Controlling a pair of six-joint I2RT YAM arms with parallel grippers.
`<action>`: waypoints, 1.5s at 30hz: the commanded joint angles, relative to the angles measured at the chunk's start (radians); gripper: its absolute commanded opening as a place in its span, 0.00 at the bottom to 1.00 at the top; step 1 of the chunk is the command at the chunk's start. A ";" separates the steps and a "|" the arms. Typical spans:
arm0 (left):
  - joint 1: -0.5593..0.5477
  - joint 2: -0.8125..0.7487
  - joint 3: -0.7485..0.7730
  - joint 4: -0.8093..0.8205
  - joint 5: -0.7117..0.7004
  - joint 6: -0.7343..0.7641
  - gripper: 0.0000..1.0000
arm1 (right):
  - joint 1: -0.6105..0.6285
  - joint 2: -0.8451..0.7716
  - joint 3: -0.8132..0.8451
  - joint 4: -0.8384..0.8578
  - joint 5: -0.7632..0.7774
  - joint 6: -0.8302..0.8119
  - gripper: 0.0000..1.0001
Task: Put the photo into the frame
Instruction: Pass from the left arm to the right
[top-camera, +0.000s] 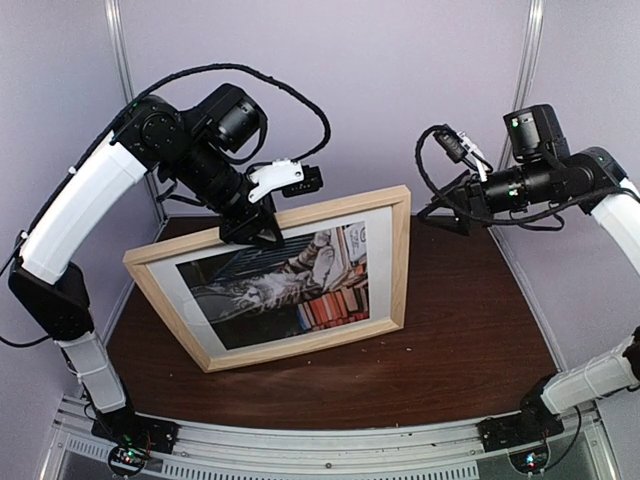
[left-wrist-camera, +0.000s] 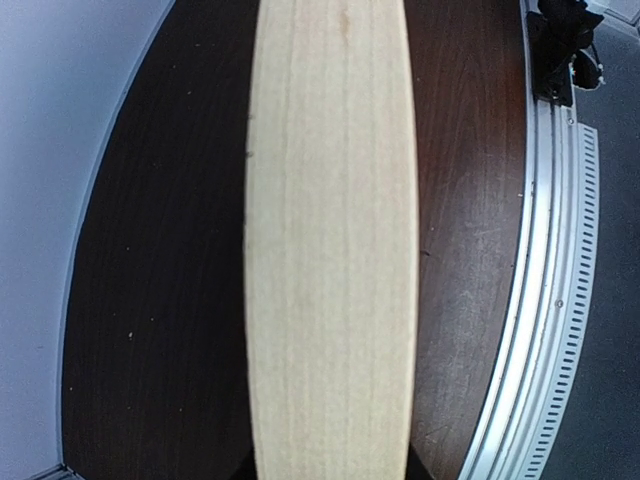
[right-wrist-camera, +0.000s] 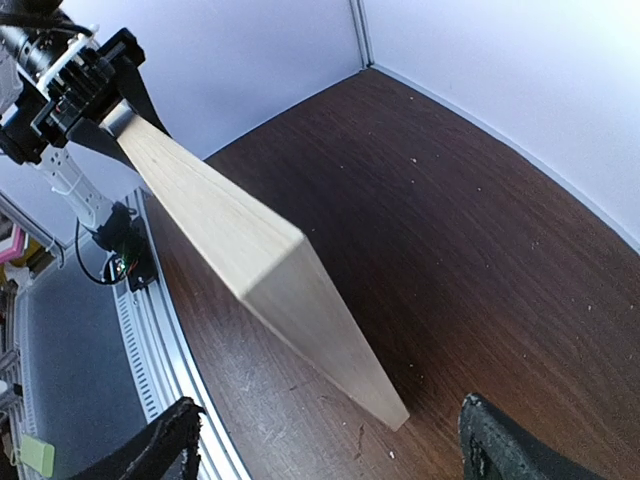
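Frame (top-camera: 400, 260), photo (top-camera: 290, 285) inside, held upright at top by left pincer (top-camera: 252, 226).

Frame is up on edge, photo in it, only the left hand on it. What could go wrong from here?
1. Left hand pinches the frame by its top rail only; a slip could tip it flat onto the table.
2. Right hand is open and clear of the frame, so nothing backs it up.
3. The back is hidden; if unsecured, the photo may drop out.
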 joint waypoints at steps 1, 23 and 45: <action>0.005 0.014 0.080 0.110 0.103 0.055 0.00 | 0.070 0.059 0.079 -0.068 0.038 -0.125 0.89; 0.011 0.053 0.034 0.120 0.221 0.087 0.00 | 0.169 0.171 0.053 -0.088 -0.023 -0.229 0.44; 0.028 0.001 -0.098 0.278 0.111 0.044 0.49 | 0.169 0.060 -0.129 -0.007 0.054 -0.134 0.00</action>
